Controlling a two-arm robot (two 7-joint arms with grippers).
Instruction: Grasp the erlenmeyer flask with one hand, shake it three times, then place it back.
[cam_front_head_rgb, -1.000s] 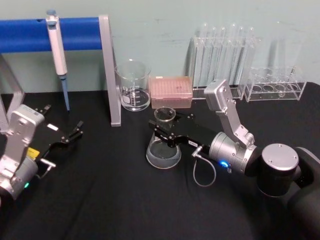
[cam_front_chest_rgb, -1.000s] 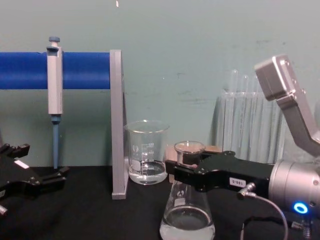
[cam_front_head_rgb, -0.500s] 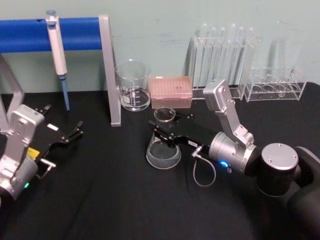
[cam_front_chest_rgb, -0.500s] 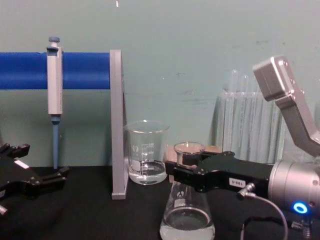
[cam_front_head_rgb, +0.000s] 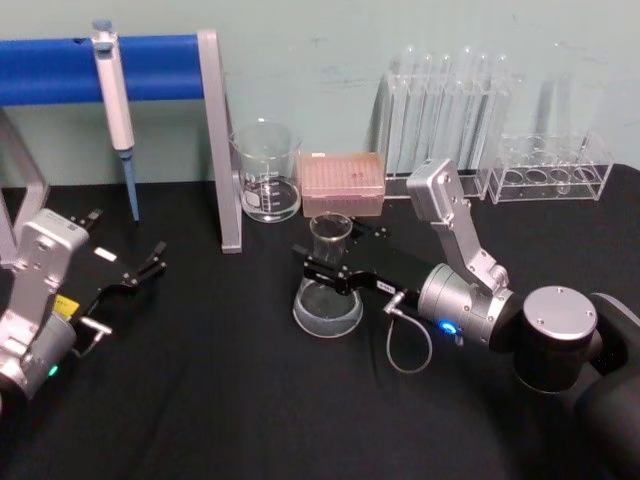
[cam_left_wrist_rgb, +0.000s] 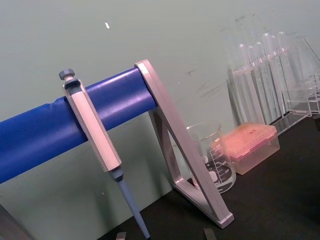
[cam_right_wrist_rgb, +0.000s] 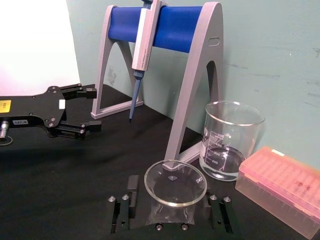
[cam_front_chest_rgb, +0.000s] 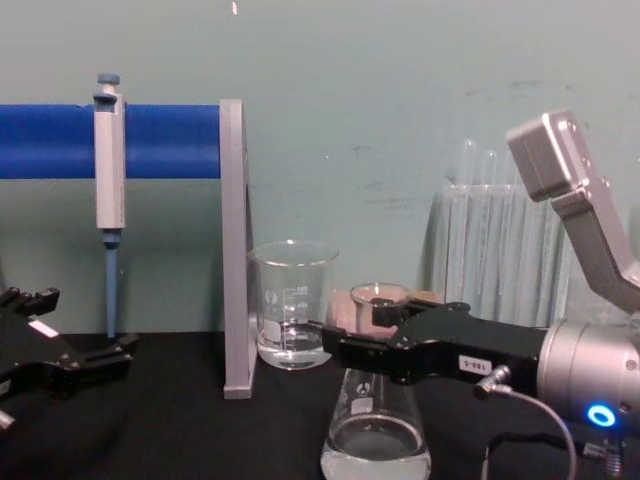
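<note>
While the right gripper (cam_front_head_rgb: 318, 270) opens in place around the erlenmeyer flask (cam_front_head_rgb: 327, 295) neck | jaws parted either side, not clamped | flask on table centre, beaker (cam_front_head_rgb: 267, 170) at 11 o'clock | backing away next | left gripper (cam_front_head_rgb: 140, 272) parked, splayed.

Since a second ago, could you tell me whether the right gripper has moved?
No, only its jaws have. In the chest view the right gripper has opened wider in place around the flask neck, its tips now overlapping the beaker, with jaws on both sides of the neck.
</note>
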